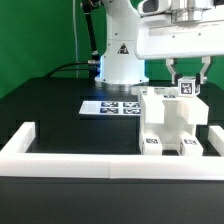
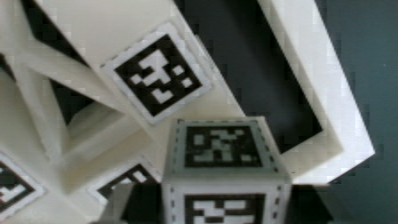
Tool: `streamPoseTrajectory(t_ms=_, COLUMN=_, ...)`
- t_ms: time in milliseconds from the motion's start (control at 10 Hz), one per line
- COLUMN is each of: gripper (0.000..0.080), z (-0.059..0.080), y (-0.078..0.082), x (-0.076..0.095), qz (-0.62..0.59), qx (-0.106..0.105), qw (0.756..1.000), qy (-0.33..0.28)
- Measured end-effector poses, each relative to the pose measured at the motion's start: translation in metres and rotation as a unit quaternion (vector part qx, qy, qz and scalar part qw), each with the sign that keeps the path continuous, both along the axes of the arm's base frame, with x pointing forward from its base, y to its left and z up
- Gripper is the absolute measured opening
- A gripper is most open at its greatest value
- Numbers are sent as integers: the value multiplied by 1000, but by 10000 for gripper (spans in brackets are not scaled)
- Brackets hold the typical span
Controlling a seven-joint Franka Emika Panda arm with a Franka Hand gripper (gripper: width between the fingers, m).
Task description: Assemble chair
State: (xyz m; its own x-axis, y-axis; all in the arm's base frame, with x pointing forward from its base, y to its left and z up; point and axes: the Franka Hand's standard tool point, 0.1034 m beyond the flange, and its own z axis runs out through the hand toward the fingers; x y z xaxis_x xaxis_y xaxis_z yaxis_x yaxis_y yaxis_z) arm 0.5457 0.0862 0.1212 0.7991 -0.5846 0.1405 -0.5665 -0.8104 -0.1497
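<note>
Jaws are clamping down on a tagged block part point(image 1: 184, 88), the gripper point(image 1: 185, 80) gripping it above the chair point(image 1: 172, 125), which is sitting at four o'clock on the table point(image 1: 50, 115), against the barrier wall point(image 1: 60, 160). Looks like a screwing step; next it is needing a turn of the gripped block, then release and regrip.

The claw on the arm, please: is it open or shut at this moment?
Shut on a white blocky plastic chair part: the claw has its dark fingers either side of the tagged top.
</note>
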Motion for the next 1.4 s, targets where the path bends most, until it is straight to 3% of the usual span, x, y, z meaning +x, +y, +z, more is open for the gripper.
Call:
streamPoseTrajectory(t_ms=500, gripper=285, z=0, y=3, x=-1, qz=-182, qx=47, qw=982, qy=8)
streamPoseTrajectory(t_ms=1100, gripper=285, z=0, y=5, x=-1, qz=-314, qx=80, qw=946, qy=16)
streamPoseTrajectory(t_ms=1200, gripper=451, z=0, y=5, x=-1, qz=-296, qx=75, qw=952, qy=17)
streamPoseTrajectory(t_ms=1300, gripper=451, z=0, y=6, x=0, qz=-268, qx=67, qw=961, qy=16)
streamPoseTrajectory(t_ms=1400, gripper=576, z=1, y=8, x=2, qz=-260, qx=67, qw=963, qy=14)
